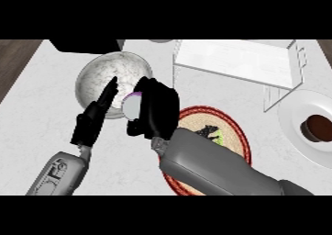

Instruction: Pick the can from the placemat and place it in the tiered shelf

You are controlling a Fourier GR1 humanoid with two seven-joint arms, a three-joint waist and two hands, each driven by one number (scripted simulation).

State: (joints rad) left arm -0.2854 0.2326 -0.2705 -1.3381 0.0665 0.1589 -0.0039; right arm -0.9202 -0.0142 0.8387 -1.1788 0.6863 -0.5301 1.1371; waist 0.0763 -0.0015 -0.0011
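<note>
1. While your right hand [154, 112] curls round the small purple-topped silver can [133, 103], it hangs left of the red-rimmed woven placemat [240, 133].
2. You have the white wire tiered shelf [236, 62], far right, unfilled.
3. Your left hand [94, 117] stays out of it, fingers straight.

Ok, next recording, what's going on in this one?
The robot's right hand is curled round a small purple-topped can, holding it off the round red-rimmed woven placemat, over the edge of a white speckled bowl. The white wire tiered shelf stands further back to the right, and the can is not in it yet. The left hand is open beside the bowl.
</note>
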